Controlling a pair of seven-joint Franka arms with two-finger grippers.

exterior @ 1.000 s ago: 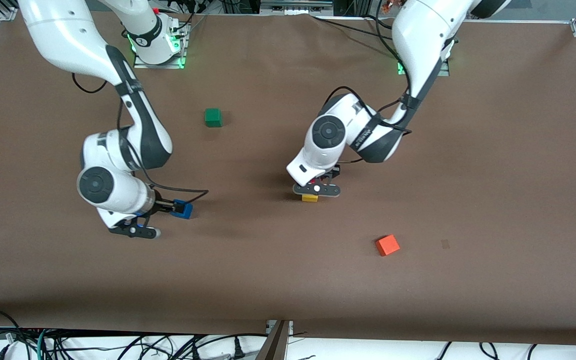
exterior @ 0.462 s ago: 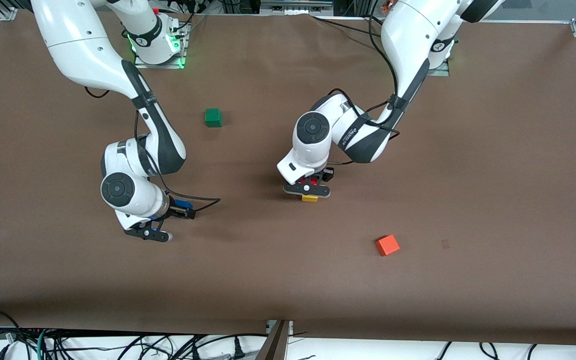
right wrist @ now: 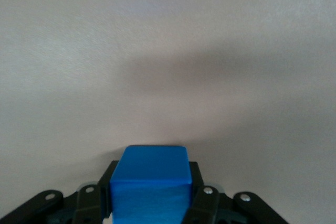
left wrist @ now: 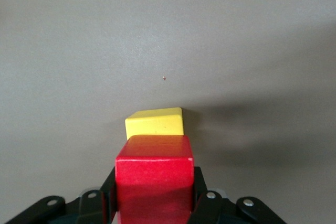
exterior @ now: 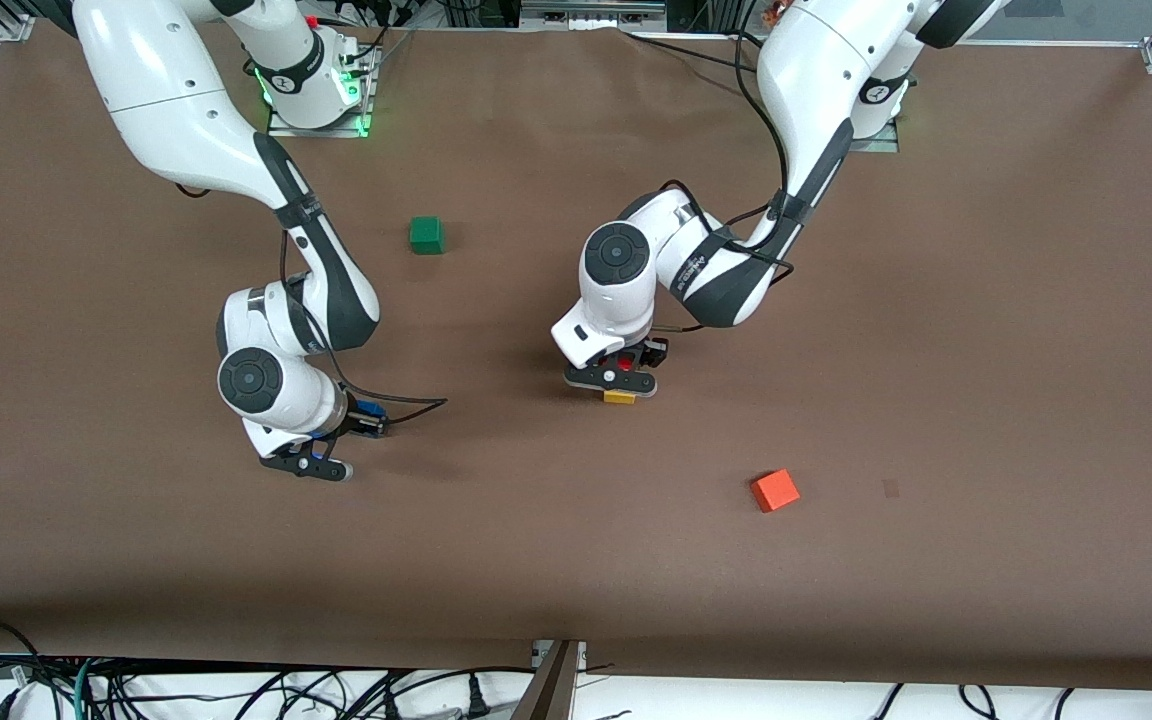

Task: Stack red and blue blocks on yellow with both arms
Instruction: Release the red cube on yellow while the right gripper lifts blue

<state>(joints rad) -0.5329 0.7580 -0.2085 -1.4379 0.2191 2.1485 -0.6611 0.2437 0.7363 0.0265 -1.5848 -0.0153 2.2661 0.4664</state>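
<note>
Change from the frame 0.5 s earlier: my right arm has come down around the blue block, and my left arm has shifted a little over the yellow block; the loose cubes have not moved.

Count: 5 cubes, 1 of each colour, namely 1 red block (left wrist: 154, 174), 1 blue block (right wrist: 149, 184), 1 yellow block (left wrist: 154, 123), 1 green cube (exterior: 426, 235) and 1 orange-red cube (exterior: 775, 490); 2 arms.

My left end effector (left wrist: 154, 203) is closed on the red block, fingers (left wrist: 202, 203) pressed to its 2 sides, and holds it just above the yellow block, which rests on the bench near mid-bench. Whether the 2 blocks touch cannot be told.

My right end effector (right wrist: 149, 205) is closing on the blue block, which still rests on the bench toward the right arm's end.
</note>
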